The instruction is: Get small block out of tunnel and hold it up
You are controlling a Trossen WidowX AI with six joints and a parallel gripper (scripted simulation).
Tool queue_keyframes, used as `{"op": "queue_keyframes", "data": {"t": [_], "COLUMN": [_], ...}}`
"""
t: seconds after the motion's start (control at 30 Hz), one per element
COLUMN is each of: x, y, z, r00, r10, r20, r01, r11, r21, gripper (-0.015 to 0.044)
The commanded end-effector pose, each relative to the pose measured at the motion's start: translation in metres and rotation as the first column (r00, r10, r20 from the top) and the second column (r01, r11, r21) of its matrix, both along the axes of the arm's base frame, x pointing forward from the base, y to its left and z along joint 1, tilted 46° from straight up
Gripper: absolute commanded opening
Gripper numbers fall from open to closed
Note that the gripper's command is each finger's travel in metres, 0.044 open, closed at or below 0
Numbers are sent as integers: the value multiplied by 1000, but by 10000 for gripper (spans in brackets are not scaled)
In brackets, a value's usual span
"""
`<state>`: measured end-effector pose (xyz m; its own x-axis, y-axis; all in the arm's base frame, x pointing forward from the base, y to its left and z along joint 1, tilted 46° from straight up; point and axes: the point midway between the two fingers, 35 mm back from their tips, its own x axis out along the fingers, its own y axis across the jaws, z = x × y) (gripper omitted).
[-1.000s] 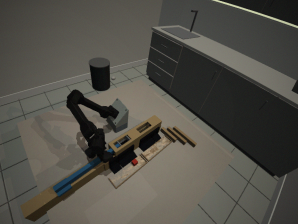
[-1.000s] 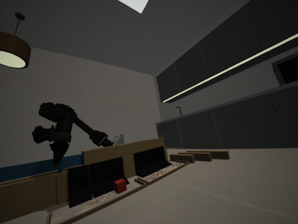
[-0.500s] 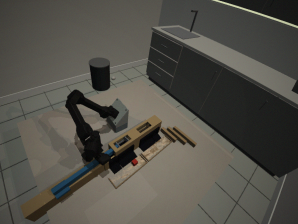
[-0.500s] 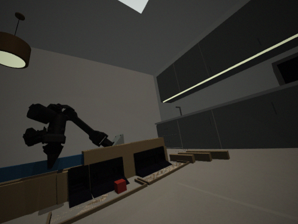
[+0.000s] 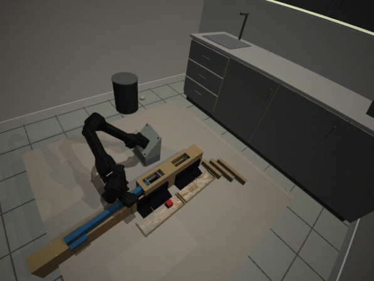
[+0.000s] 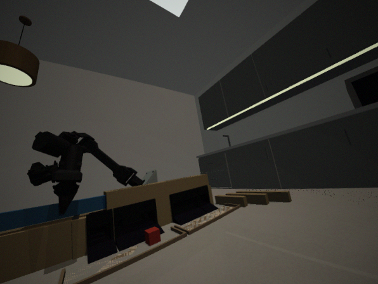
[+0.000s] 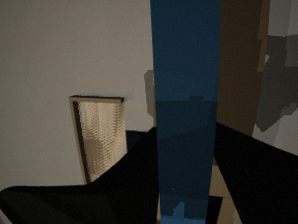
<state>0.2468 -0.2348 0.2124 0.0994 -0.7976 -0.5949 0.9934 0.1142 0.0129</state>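
The small red block (image 5: 169, 203) (image 6: 153, 236) already lies outside the tunnel (image 5: 170, 169) (image 6: 163, 203), on the near tray (image 5: 150, 223) (image 6: 133, 262), while the gripper (image 5: 131, 205) (image 6: 62, 212) (image 7: 184, 131) pinches the blue handle (image 5: 94, 221) (image 6: 35, 213) (image 7: 186, 60); letting go, grasping the block and raising it apparently remain.

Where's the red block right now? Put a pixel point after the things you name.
In the top view, the red block (image 5: 169, 203) (image 6: 153, 236) sits out of the tunnel (image 5: 169, 169) (image 6: 163, 206), in the nearer, left-hand tray (image 5: 157, 223) (image 6: 127, 264), beside the dark flaps (image 5: 155, 201) (image 6: 134, 236).
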Motion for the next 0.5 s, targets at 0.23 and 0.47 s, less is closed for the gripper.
{"op": "queue_keyframes", "data": {"t": [0.23, 0.47], "x": [-7, 0], "y": [-26, 0], "z": [24, 0], "r00": [995, 1000], "r10": [-81, -1], "r20": [52, 1], "r01": [84, 1], "r11": [994, 1000], "r21": [-73, 0], "gripper": [0, 53]}}
